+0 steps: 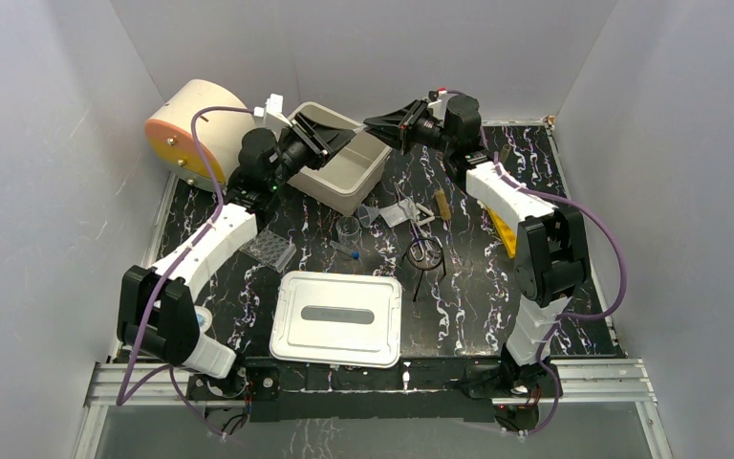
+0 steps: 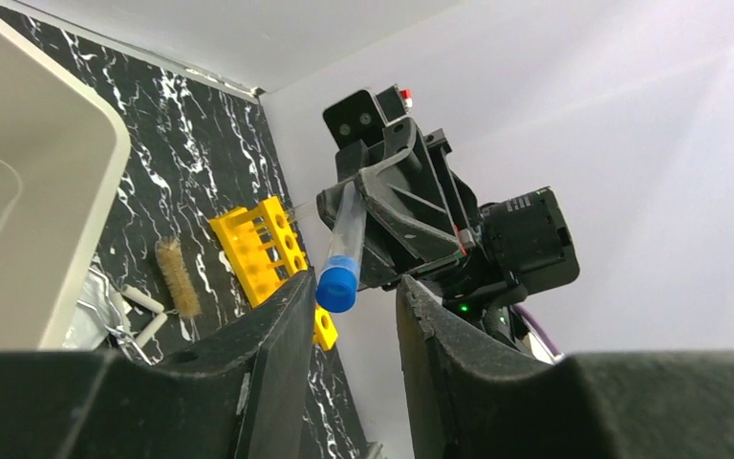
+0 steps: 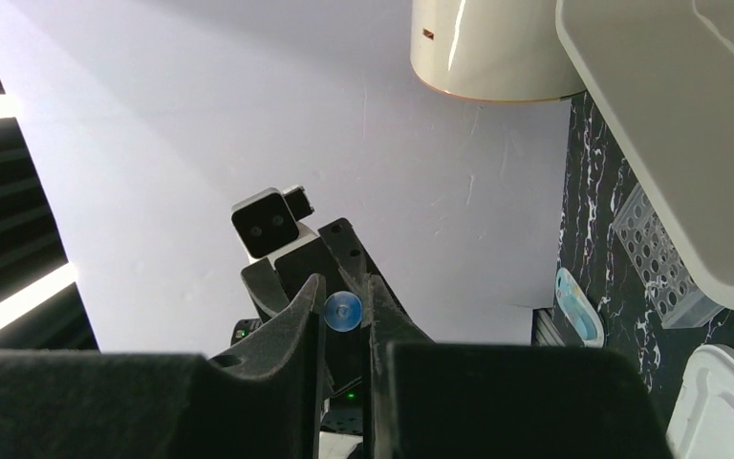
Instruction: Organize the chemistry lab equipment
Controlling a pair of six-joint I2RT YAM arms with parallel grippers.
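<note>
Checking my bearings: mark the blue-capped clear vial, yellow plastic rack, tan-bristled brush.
blue-capped clear vial (image 2: 337, 286), left wrist view, blue cap.
yellow plastic rack (image 2: 260, 245), left wrist view, holed face.
tan-bristled brush (image 2: 178, 279), left wrist view, bristles.

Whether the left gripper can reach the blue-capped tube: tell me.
Probably yes: the right gripper holds the blue-capped tube out in mid-air, its cap right at the left gripper, jaws open, with nothing between them.
</note>
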